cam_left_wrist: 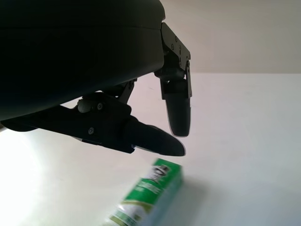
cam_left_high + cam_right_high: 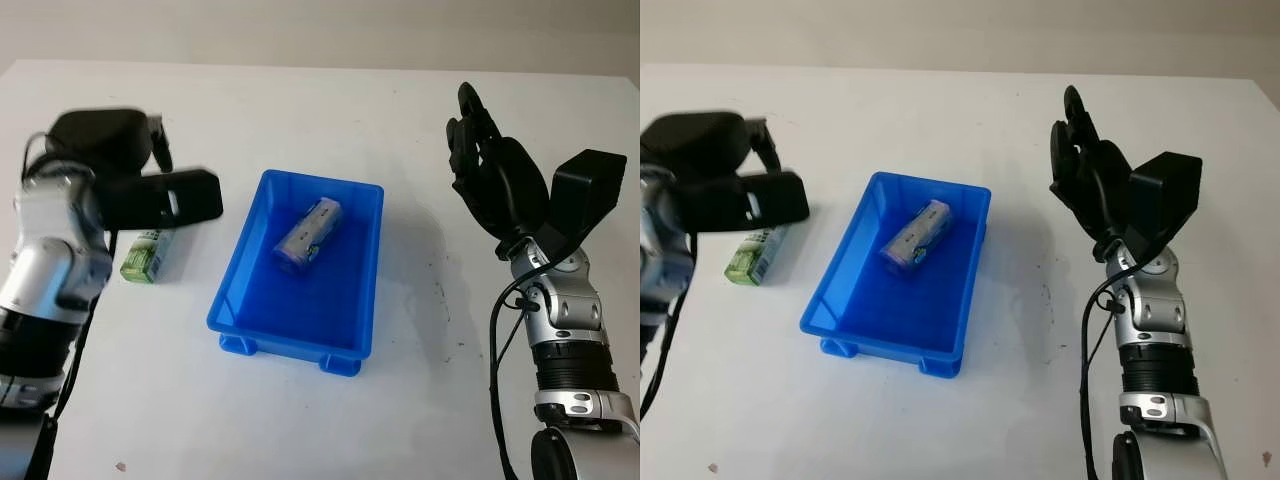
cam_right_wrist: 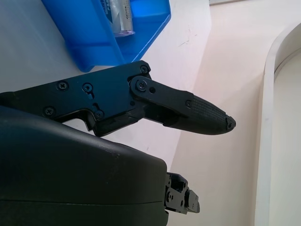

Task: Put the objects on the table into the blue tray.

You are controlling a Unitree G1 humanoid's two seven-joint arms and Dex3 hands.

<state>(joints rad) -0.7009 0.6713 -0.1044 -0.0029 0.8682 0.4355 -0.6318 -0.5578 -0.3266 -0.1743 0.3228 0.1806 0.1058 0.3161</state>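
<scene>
A blue tray [image 2: 238,290] sits mid-table with a silver-and-blue wrapped cylinder [image 2: 308,235] lying inside it. Left of the tray a small green-and-white box [image 2: 146,256] lies on the white table. My left hand [image 2: 160,150] hovers just above and behind that box, nearly closed, holding nothing; in the left wrist view its fingers [image 1: 176,110] hang over the green box [image 1: 148,195] without touching it. My right hand [image 2: 485,150] is raised to the right of the tray, open and holding nothing.
The white table [image 2: 420,400] stretches around the tray. Its far edge meets a pale wall. A few small dark specks mark the surface right of the tray [image 2: 440,290].
</scene>
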